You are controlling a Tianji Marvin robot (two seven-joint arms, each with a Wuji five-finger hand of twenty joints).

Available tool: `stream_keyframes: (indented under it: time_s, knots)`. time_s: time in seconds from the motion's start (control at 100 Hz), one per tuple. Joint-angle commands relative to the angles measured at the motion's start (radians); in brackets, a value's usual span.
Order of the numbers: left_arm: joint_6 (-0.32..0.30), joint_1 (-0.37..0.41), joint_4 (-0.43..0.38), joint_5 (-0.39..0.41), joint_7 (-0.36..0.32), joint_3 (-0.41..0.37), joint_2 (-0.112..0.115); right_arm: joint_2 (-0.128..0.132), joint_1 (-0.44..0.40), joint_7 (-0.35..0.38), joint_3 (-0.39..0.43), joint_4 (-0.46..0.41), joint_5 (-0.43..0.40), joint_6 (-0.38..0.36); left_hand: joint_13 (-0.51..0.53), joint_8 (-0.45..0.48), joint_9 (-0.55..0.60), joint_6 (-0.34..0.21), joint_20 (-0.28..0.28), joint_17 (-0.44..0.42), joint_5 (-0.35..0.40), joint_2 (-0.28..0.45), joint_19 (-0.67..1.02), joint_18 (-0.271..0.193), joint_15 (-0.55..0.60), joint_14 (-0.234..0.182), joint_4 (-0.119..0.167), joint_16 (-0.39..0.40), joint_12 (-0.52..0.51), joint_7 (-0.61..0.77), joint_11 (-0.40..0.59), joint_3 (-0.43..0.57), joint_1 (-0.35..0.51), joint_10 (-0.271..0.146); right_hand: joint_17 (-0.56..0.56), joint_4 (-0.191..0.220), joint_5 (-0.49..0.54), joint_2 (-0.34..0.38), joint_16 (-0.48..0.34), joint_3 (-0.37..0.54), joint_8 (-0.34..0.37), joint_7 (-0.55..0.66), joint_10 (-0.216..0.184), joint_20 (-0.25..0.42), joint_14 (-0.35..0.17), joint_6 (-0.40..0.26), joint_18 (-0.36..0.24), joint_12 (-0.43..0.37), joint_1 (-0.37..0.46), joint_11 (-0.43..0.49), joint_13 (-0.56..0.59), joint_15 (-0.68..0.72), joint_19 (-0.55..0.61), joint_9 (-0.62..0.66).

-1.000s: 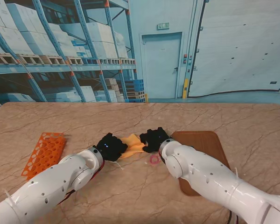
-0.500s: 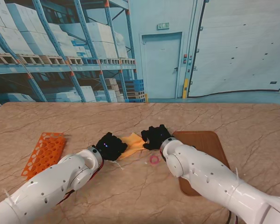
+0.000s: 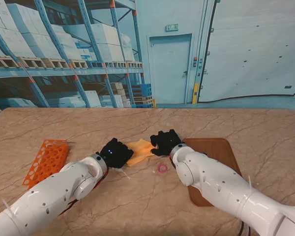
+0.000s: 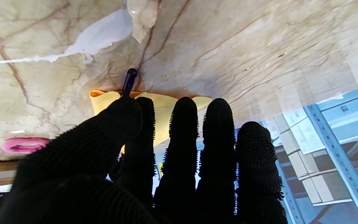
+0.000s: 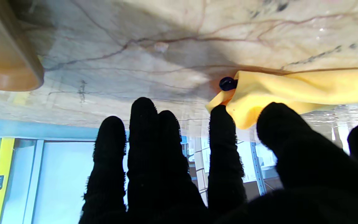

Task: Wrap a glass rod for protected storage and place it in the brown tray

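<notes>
1. Glass rod [image 4: 130, 81] – dark, thin; only the tips show, one poking out of each end of the cloth. Other tip visible in right wrist view. Lies on table, centre of stand frame, between the two hands. Mostly covered, so wrap looks part done (judgement).

2. Yellow cloth [image 3: 139, 151] – soft wrap, folded/rolled over rod, flat on table [image 3: 137, 206]. Padding for storage.

3. Left hand [image 3: 115, 153] – black glove, centre-left of stand frame. Thumb and index pinched on the cloth end by the rod tip; other fingers extended over the cloth. Prob. pinning that end so roll doesn't spring open.

4. Right hand [image 3: 164, 143] – black glove, centre of stand frame, at opp. end of cloth. Thumb and index touch the cloth edge near the rod tip; other fingers straight, apart. Firm hold or mere touch: cannot tell.

5. Pink ring [image 3: 162, 168] – small band on table, just below the cloth in stand frame, beside the tray. Likely to tie the wrap; not yet used.

6. Brown tray [image 3: 211, 152] – wood, right of centre, part hidden by right arm. Destination; close by for short carry.

7. Orange rack [image 3: 46, 161] – left of frame, well apart.
</notes>
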Motion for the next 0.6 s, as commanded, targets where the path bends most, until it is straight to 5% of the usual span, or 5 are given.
stream_keyframes:
  time_s: [0.0,0.25,0.41,0.59]
  knots:
    - [-0.002,0.017,-0.018,0.008,0.004,-0.013,0.001,-0.007,0.0,-0.003,0.005,-0.001,0.005,0.002,0.012,0.001,0.014,0.01,0.018,0.005,0.014,0.026,0.01,0.025,-0.002,0.025,-0.02,-0.015,-0.008,0.012,-0.002,-0.01,0.032,0.006,-0.006,0.024,-0.026,0.046,-0.01,-0.01,0.0,0.004,0.003,-0.001,-0.003,0.023,-0.001,-0.011,0.009,-0.004,0.005,-0.008,-0.004,0.008]
    - [-0.001,0.042,-0.043,0.015,0.033,-0.062,-0.005,-0.009,-0.01,0.011,0.027,-0.012,0.031,0.016,-0.002,-0.004,-0.017,0.024,0.016,-0.004,0.002,0.037,0.005,0.025,-0.007,0.029,-0.025,-0.015,-0.021,-0.003,-0.006,-0.03,0.001,0.016,-0.006,0.03,-0.006,0.085,-0.01,-0.03,-0.004,0.013,0.004,0.0,0.003,-0.001,-0.002,-0.013,-0.006,-0.005,0.004,-0.009,-0.004,0.011]
    - [0.059,0.022,-0.025,-0.018,0.065,-0.039,-0.023,-0.011,-0.008,0.017,0.026,-0.01,0.039,0.018,-0.062,0.011,-0.113,0.082,0.018,-0.054,-0.076,0.04,-0.028,0.027,-0.024,0.043,-0.018,-0.011,-0.131,-0.066,0.024,-0.085,-0.035,0.059,-0.006,0.031,0.0,0.083,-0.009,-0.04,-0.006,0.018,0.004,0.0,0.003,-0.004,-0.002,-0.013,0.004,-0.004,0.004,-0.009,-0.005,0.011]
    - [0.139,-0.035,0.021,-0.08,0.065,0.028,-0.05,-0.012,-0.008,0.023,0.025,-0.011,0.046,0.017,-0.19,0.039,-0.255,0.157,0.033,-0.161,-0.159,0.143,-0.101,0.026,-0.084,0.057,0.041,-0.024,-0.166,-0.239,-0.03,-0.086,-0.112,0.082,-0.009,0.034,-0.002,0.083,-0.009,-0.045,-0.009,0.016,0.004,0.0,0.001,-0.002,-0.003,-0.013,0.005,-0.004,0.002,-0.01,-0.006,0.011]
